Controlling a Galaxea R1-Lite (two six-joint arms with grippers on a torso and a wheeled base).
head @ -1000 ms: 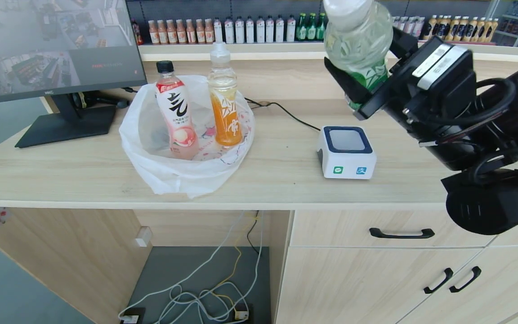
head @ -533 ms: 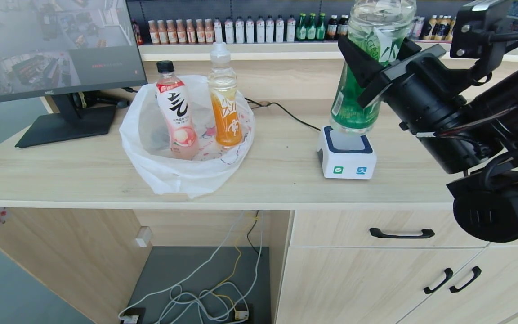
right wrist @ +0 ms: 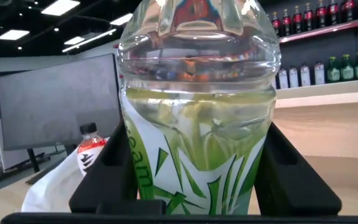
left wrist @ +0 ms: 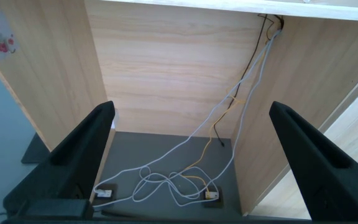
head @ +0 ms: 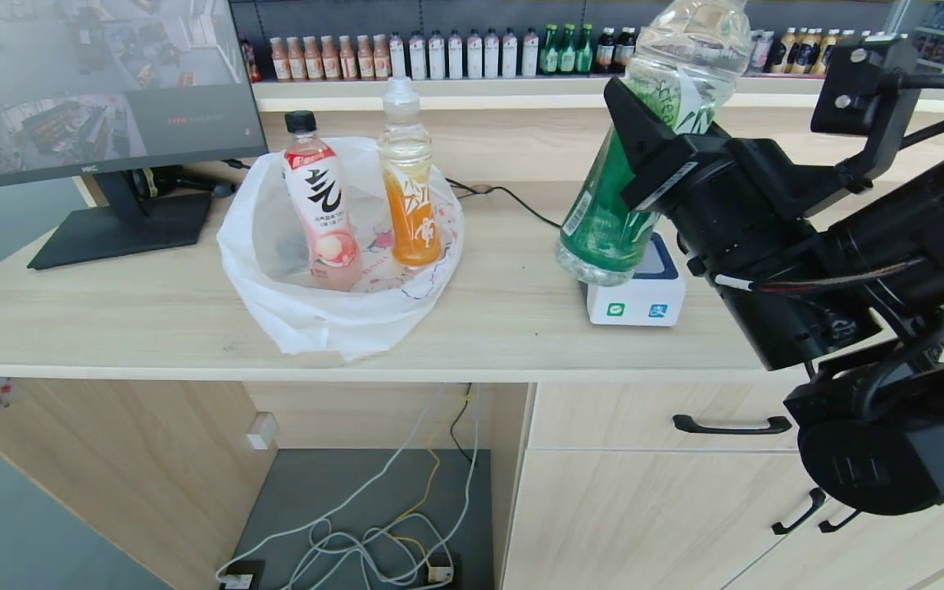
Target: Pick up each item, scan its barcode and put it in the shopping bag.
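Observation:
My right gripper point(head: 652, 147) is shut on a clear bottle with a green label point(head: 636, 188), held tilted with its base just over the left edge of the white barcode scanner point(head: 644, 299) on the counter. The same green-label bottle point(right wrist: 197, 124) sits between the black fingers point(right wrist: 104, 180) in the right wrist view. The white shopping bag point(head: 341, 303) lies open at centre-left and holds a pink bottle point(head: 320, 217) and an orange bottle point(head: 408, 188), both upright. My left gripper point(left wrist: 191, 162) hangs open below the counter, facing the cable recess.
A monitor on a black stand point(head: 103, 115) occupies the counter's left end. A black cable point(head: 521, 205) runs across the counter behind the scanner. Shelves of bottles point(head: 439, 53) line the back. Drawers with black handles point(head: 730, 426) sit under the right side; loose cables point(left wrist: 185, 180) lie in the recess.
My right arm held the green-label bottle base-down above the scanner, then shifted it left and tilted it.

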